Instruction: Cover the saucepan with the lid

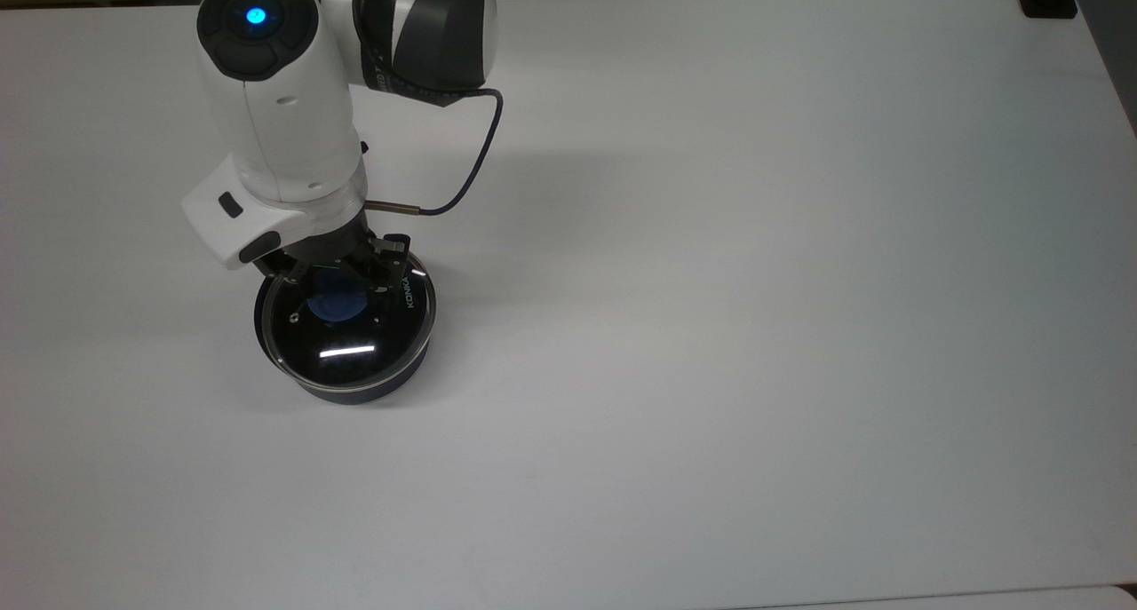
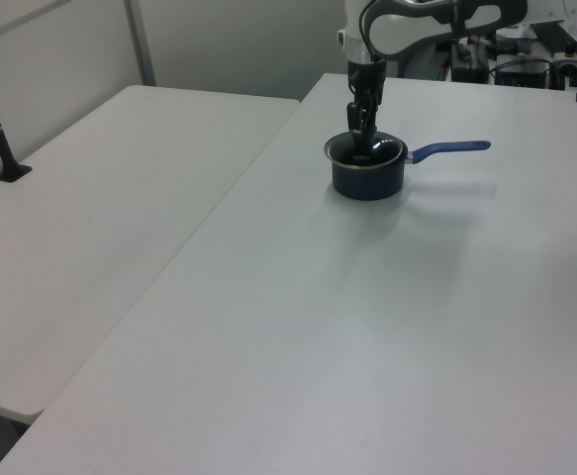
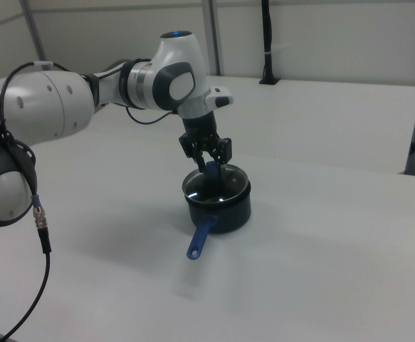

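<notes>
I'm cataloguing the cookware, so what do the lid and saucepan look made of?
The lid: clear glass, glossy, with the dark inside showing through; thin shiny rim, likely metal; blue knob, maybe plastic. The saucepan: dark, probably coated metal, with a blue handle.

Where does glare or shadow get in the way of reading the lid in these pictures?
Top view: a bright white streak of glare crosses the lid, and the arm hides the saucepan handle. Left view: the dark saucepan swallows the clear glass; soft shadow falls on the table. Right view: pale reflections mark the lid beneath the tool.
</notes>
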Controlling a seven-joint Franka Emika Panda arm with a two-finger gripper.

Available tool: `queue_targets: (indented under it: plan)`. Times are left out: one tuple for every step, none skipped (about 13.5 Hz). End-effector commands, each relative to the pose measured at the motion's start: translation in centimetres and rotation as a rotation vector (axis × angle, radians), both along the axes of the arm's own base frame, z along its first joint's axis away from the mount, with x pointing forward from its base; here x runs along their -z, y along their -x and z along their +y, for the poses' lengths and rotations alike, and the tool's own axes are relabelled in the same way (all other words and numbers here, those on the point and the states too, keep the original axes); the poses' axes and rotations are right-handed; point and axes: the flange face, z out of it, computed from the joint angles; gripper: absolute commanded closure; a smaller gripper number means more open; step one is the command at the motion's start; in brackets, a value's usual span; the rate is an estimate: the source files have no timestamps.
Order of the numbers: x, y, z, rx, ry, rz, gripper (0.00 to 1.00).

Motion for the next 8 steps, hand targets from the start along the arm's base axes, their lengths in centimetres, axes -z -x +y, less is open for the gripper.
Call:
queue_targets:
  plan:
    - [0.6,-0.7,-0.8,0.016,0.000,-0.024,0.55]
    - [0.6,-0.6,-0.8,0.013,0.001,-0.020,0.55]
    - [0.7,-0.5,-0.8,0.002,0.003,-0.015,0.55]
    - [0.5,-0.4,-0.8,-0.022,0.002,-0.006,0.55]
    - [0.5,-0.2,-1.1,-0.025,0.002,-0.001,0.55]
    - [0.6,0.2,-1.2,-0.039,0.001,0.008,0.55]
    - [-0.1,0.4,-1.2,-0.054,-0.003,0.003,0.55]
    - [-0.5,0.9,-1.2,-0.063,-0.003,0.005,0.55]
